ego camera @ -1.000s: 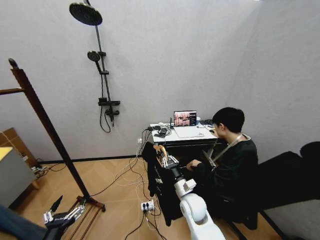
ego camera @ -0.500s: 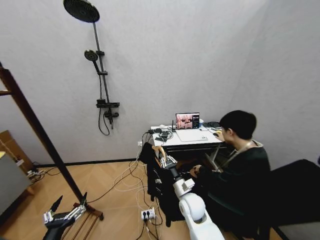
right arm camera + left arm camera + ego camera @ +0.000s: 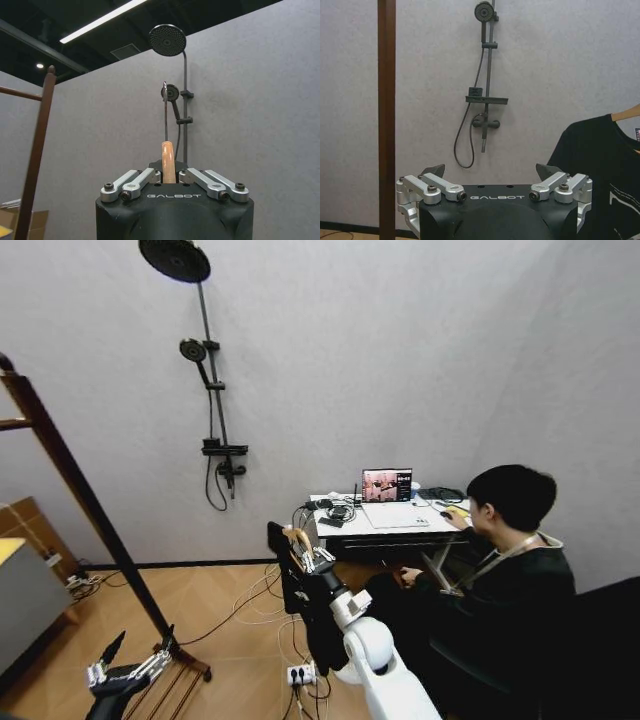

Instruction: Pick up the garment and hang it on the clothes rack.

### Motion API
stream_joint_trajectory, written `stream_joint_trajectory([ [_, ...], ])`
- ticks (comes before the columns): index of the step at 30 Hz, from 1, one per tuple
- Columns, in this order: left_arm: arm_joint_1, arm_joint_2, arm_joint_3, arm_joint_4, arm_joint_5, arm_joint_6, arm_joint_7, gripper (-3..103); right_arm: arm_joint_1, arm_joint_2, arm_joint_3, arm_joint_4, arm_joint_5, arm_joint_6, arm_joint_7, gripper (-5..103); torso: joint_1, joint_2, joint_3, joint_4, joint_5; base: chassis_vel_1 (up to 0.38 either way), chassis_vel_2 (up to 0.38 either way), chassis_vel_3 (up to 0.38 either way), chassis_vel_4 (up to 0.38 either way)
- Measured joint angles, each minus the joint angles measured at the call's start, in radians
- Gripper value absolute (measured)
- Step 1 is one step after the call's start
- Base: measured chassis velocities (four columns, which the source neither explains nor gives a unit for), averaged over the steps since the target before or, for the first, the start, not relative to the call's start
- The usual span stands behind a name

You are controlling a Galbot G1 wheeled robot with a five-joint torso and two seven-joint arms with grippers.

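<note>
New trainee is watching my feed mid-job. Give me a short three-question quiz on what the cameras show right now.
1. True or false: the right gripper is shut on the garment by its hanger.
2. Which is open and idle, low beside the clothes rack: A) left gripper B) right gripper?
3. Fill in: the garment hangs between the rack and the ___ where a person sits.

Key: 1 true; 2 A; 3 desk.

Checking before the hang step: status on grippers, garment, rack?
Right gripper shut on hanger, garment hanging below. Left gripper open, low by clothes rack. Rail off to the left; nothing between.
</note>
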Motion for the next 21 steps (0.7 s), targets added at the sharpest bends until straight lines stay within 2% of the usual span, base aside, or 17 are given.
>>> stream_joint_trajectory([
  [3, 0.0, 0.0, 0.0, 0.0, 0.0, 0.0, 0.0, 100, 0.012, -0.009, -0.014, -0.001, 0.003, -0.008, 0.003, 10, -0.002, -0.006, -0.003, -0.0002, 0.0, 0.058, 0.081, 0.06, 0.041],
  [7, 0.0, 0.0, 0.0, 0.0, 0.0, 0.0, 0.0, 100, 0.043, -0.033, -0.048, 0.016, 0.015, -0.057, 0.036, 10, -0.01, -0.023, -0.011, 0.0, 0.0, 0.069, 0.104, 0.121, 0.072],
  [15, 0.0, 0.0, 0.0, 0.0, 0.0, 0.0, 0.0, 100, 0.103, -0.068, -0.103, 0.057, 0.084, -0.132, 0.103, 10, -0.023, -0.049, -0.025, 0.0002, 0.0, 0.115, 0.105, 0.106, 0.117],
  [17, 0.0, 0.0, 0.0, 0.0, 0.0, 0.0, 0.0, 100, 0.11, -0.077, -0.121, 0.098, 0.108, -0.172, 0.139, 10, -0.029, -0.06, -0.031, 0.0001, 0.0, 0.143, 0.12, 0.117, 0.121],
  [21, 0.0, 0.0, 0.0, 0.0, 0.0, 0.0, 0.0, 100, 0.109, -0.087, -0.135, 0.153, 0.135, -0.209, 0.166, 10, -0.033, -0.07, -0.036, 0.0001, 0.0, 0.128, 0.128, 0.133, 0.103],
])
